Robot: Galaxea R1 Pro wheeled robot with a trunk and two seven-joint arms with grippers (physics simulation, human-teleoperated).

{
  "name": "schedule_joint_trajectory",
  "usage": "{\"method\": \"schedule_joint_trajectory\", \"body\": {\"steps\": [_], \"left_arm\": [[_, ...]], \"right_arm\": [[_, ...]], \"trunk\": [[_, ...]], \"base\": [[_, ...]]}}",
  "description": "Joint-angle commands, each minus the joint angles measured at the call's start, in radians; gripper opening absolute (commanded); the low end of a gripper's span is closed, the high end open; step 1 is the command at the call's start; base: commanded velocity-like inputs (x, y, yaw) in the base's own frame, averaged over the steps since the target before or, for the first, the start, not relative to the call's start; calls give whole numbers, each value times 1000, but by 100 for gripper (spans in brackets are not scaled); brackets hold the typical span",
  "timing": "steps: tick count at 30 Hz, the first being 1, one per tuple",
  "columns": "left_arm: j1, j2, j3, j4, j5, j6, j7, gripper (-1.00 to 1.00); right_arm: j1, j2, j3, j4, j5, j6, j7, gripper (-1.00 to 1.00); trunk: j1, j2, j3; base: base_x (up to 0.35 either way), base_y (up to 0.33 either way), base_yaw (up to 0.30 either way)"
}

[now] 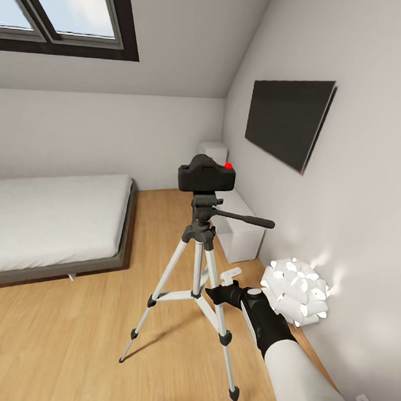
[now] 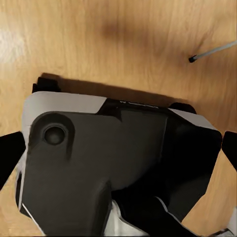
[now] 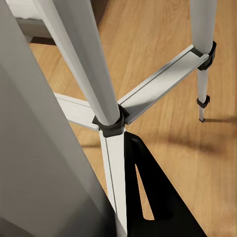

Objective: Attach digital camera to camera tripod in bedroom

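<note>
Digital camera [image 1: 206,173]: black, boxy, red dot on top; seated upright on the black head of the camera tripod [image 1: 197,271], centre of the head view.
Camera tripod: three silver-white legs spread on the light wood floor [image 1: 67,341], black pan handle pointing to 3 o'clock.
Bed [image 1: 51,221]: low grey platform, white mattress, at 9 o'clock from the tripod.
Skylight [image 1: 63,14]: dark-framed, at 11 o'clock.
Wall screen [image 1: 288,120]: dark panel, at 1 o'clock.
White cabinet [image 1: 240,226]: against the wall behind the tripod.
Right gripper [image 1: 221,291]: at 5 o'clock, just beside a tripod leg near the leg brace; jaws' state cannot be told.
Left gripper: jaws' state cannot be told.
</note>
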Motion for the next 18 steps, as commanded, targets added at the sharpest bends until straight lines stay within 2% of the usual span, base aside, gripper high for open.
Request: {"method": "schedule_joint_trajectory", "body": {"steps": [1,5,6,9,12,18], "left_arm": [[5,-6,-4,0,12,5,34,100],[29,-36,-2,0,16,-5,208,100],[39,-51,-2,0,19,-9,296,100],[48,-73,0,0,28,-14,402,100],[58,-103,1,0,51,-17,477,100],[83,-129,1,0,103,-20,526,100]], "right_arm": [[0,2,-8,10,14,8,12,-100],[0,2,-8,10,14,8,12,-100],[0,2,-8,10,15,8,12,-100],[0,2,-8,10,15,8,12,-100],[0,2,-8,9,15,8,12,-100],[0,1,-8,9,15,8,12,-100]], "trunk": [[1,-2,-2],[1,-2,-2],[1,-2,-2],[1,-2,-2],[1,-2,-2],[1,-2,-2]], "base": [[0,0,0],[0,0,0],[0,0,0],[0,0,0],[0,0,0],[0,0,0]]}}
